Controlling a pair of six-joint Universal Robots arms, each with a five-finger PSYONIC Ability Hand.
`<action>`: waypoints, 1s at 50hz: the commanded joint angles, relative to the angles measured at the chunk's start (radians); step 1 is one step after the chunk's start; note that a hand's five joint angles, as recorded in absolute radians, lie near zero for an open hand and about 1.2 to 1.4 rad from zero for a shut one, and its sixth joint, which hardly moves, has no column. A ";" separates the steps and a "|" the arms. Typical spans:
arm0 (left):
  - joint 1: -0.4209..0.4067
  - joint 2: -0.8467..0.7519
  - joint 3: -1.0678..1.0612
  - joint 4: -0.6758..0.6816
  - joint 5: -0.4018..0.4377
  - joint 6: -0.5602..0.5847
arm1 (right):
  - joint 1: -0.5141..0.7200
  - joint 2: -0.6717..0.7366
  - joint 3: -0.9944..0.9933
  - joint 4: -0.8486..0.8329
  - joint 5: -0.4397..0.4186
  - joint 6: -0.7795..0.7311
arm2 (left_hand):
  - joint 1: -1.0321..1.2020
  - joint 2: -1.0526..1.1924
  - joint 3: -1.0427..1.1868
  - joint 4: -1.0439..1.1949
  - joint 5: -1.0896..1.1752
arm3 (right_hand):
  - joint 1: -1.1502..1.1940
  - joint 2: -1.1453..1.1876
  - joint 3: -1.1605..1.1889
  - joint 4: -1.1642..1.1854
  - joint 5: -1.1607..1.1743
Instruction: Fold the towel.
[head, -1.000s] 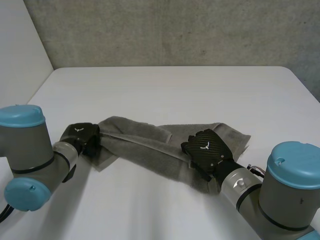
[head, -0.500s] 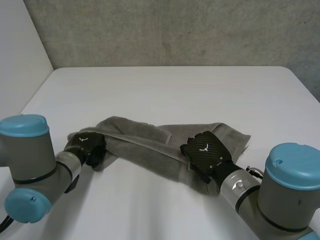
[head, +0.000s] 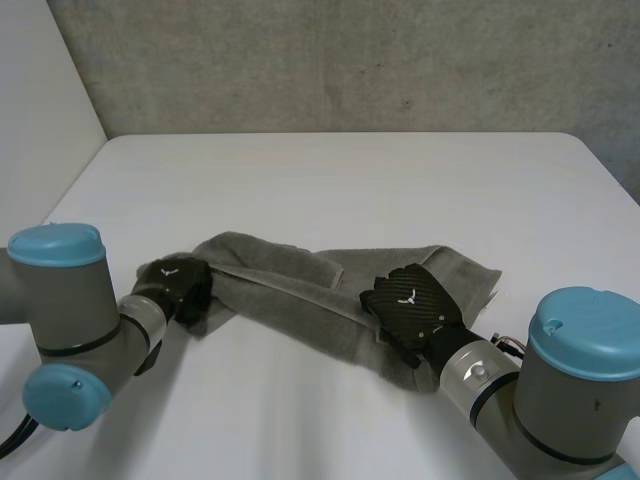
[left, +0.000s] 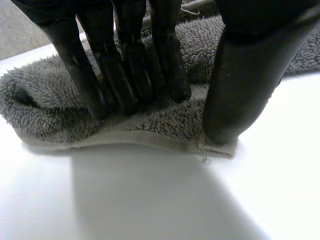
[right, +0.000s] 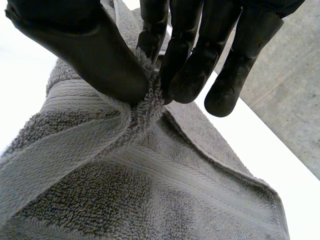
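In the head view, the right hand covers the part of the towel beneath it.

We see the left hand has shifted inward & a bit nearer us vs 1 s ago, now lying further onto the towel at its left end; L arm swung in w/ it.

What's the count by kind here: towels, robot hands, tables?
Grey towel: 1
Black robot hands: 2 (left hand, right hand)
White table: 1
Total: 4
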 joint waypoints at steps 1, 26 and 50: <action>0.000 -0.020 0.027 0.001 0.000 0.000 | 0.002 0.001 0.000 0.001 0.000 0.000 | 0.008 0.013 0.016 0.016 0.017 | 0.087 0.101 0.051 0.060 0.065; 0.000 0.041 -0.019 -0.016 0.004 -0.003 | 0.002 0.001 0.000 0.002 0.000 -0.002 | -0.554 -0.550 -0.547 -0.546 -0.546 | 0.087 0.101 0.051 0.060 0.065; -0.001 -0.001 -0.021 -0.005 -0.003 0.000 | 0.002 0.001 0.003 0.002 0.000 -0.020 | -0.538 -0.533 -0.530 -0.530 -0.529 | 0.087 0.101 0.051 0.060 0.065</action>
